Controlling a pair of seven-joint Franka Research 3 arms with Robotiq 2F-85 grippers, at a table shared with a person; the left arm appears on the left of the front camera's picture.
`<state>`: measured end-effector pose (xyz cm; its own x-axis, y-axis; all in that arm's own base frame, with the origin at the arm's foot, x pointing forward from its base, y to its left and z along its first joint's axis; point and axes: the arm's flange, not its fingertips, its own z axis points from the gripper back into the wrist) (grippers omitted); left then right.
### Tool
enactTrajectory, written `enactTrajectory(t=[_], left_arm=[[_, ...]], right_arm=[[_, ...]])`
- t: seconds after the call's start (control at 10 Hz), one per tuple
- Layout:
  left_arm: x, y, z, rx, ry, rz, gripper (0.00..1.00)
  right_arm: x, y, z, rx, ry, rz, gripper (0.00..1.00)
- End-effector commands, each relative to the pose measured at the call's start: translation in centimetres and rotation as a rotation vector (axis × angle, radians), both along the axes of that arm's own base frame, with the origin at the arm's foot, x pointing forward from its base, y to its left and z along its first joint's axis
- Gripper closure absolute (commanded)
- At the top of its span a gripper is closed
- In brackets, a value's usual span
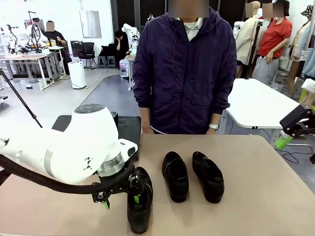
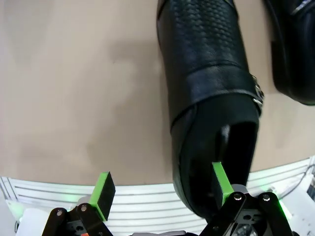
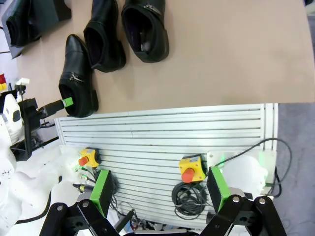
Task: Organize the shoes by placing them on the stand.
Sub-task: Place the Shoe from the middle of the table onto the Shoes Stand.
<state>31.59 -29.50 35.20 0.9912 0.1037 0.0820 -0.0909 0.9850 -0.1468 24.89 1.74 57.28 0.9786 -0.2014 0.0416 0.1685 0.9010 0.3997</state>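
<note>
1. Glossy black leather: the nearest shoe (image 2: 206,73) lies on the tan bench (image 1: 256,206), with its heel end toward the slatted metal edge (image 3: 162,128) on the robot's side.
2. The left claw (image 2: 161,187) is at that heel with its jaws wide apart. One green pad (image 2: 220,182) sits in the shoe's opening. The other pad (image 2: 103,189) stands outside over bare bench, so the shoe's side wall lies between them, unclamped.
3. A second shoe (image 1: 175,177) and a third shoe (image 1: 208,177) lie side by side near the bench's middle, just beside each other and to the right of the nearest one.
4. The matte black stand (image 1: 129,130) sits at the bench's far left, partly behind the left arm. In the right wrist view a fourth shoe (image 3: 17,27) lies on it.
5. The right claw (image 3: 158,189) is off to the right, well apart from the shoes. Its jaws are spread and hold nothing, above the slatted metal and two yellow boxes with red buttons (image 3: 189,169).
6. A person in a dark purple jacket (image 1: 184,73) stands at the far side.
</note>
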Motion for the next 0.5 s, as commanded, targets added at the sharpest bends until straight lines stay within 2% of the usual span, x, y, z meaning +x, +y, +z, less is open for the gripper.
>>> enactTrajectory(t=[0.0, 0.1, 0.2, 0.3, 0.4], left_arm=[[0.71, -1.13, -0.52, 0.013, -0.009, 0.024, 0.0], [0.8, -1.12, -0.78, 0.026, -0.006, 0.025, 0.0], [0.79, -1.31, -1.08, 0.041, -0.006, 0.016, 0.6], [0.66, -1.33, -1.07, 0.038, -0.016, 0.015, 1.0], [0.63, -1.29, -1.11, 0.037, -0.022, 0.014, 1.0]], right_arm=[[0.21, 0.0, 0.37, 0.021, -0.001, 0.015, 0.0], [0.21, 0.0, 0.37, 0.021, -0.001, 0.015, 0.0], [0.21, 0.0, 0.37, 0.021, -0.001, 0.015, 0.0], [0.21, 0.0, 0.37, 0.021, -0.001, 0.015, 0.0], [0.21, 0.0, 0.37, 0.021, -0.001, 0.015, 0.0]])
